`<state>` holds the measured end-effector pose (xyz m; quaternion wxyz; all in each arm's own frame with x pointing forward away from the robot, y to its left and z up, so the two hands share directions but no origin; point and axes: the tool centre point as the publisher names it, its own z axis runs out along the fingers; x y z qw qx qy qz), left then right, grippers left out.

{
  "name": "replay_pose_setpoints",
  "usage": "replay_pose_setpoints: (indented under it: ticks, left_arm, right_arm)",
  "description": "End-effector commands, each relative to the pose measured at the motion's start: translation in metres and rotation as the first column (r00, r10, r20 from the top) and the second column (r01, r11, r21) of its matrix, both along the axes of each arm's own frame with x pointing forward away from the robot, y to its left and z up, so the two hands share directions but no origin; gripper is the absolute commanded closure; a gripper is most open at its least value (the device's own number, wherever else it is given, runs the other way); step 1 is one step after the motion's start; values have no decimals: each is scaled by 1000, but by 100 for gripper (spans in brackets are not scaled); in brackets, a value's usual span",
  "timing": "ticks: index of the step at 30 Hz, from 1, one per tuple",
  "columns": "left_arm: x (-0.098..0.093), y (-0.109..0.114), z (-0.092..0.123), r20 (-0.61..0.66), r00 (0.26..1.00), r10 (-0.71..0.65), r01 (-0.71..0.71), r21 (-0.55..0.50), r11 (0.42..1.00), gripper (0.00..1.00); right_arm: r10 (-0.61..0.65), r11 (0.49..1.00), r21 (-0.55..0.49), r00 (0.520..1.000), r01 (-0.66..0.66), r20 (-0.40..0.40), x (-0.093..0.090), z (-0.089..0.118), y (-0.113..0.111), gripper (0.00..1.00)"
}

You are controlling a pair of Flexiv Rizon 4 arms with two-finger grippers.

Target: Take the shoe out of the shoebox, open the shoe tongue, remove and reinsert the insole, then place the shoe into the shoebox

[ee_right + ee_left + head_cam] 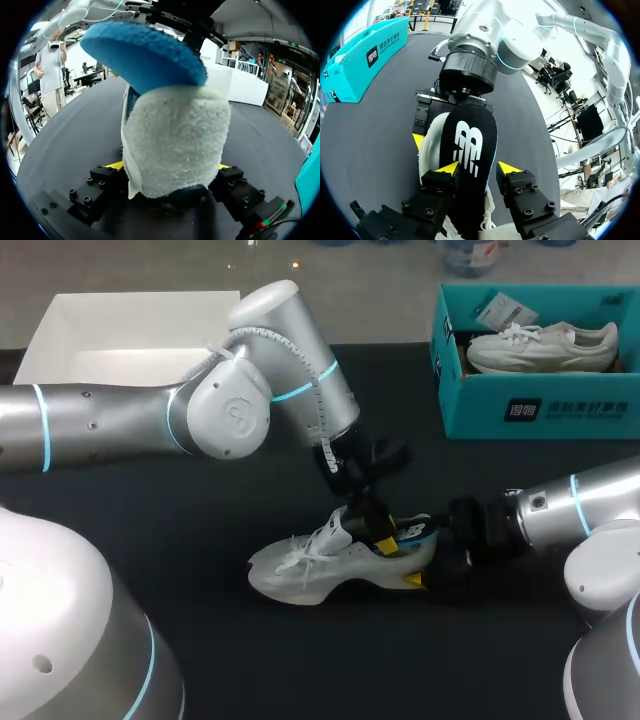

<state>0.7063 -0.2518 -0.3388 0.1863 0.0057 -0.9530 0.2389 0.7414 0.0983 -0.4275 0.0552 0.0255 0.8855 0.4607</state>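
We see a white two-letter logo on the black insole (470, 165). A dark panel with white characters sits on the teal shoebox (470, 405). The tag (506, 311) inside carries print too small to read.

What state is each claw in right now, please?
Left claw: shut on the insole.
Right claw: shut on the shoe.

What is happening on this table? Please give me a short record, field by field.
shoe: white, standing on the black table
insole: black top, blue underside, sticking up out of the shoe
left gripper: shut on the insole
right gripper: shut on the shoe's heel
shoebox: teal, far right, holding a second white shoe
white box: far left
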Motion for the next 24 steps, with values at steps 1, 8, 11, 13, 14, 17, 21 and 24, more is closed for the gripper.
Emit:
replay_pose_setpoints:
  ticks: [1, 8, 11, 13, 14, 17, 21, 24]
  left_arm:
    - [-6, 7, 0, 28, 1000, 12, -12, 1, 1000, 55]
    - [-7, 7, -7, 92, 995, 44, -45, 10, 999, 56]
    - [-8, 6, -10, 132, 989, 63, -65, 9, 998, 56]
    - [-8, 6, -12, 145, 987, 71, -73, 9, 997, 58]
    - [-8, 5, -13, 163, 983, 79, -81, 7, 997, 58]
    - [-8, 4, -15, 199, 975, 103, -105, 0, 994, 60]
    - [-7, 5, -16, 230, 963, 138, -138, -18, 990, 76]
    - [-5, 6, -17, 260, 952, 159, -158, -23, 987, 93]
  right_arm:
    - [-1, 1000, -1, 1000, 1, 1, 0, -2, 1, 100]
    - [-1, 1000, -1, 1000, 1, 1, 0, -2, 1, 100]
    - [-1, 1000, -1, 1000, 1, 1, 0, -2, 1, 100]
    - [-1, 1000, -1, 1000, 1, 1, 0, -2, 1, 100]
    - [-1, 1000, -1, 1000, 1, 1, 0, -2, 1, 100]
    - [-1, 1000, -1, 1000, 1, 1, 0, -2, 1, 100]
    - [-1, 1000, -1, 1000, 1, 1, 0, -2, 1, 100]
    - [-1, 1000, -1, 1000, 1, 1, 0, -2, 1, 100]
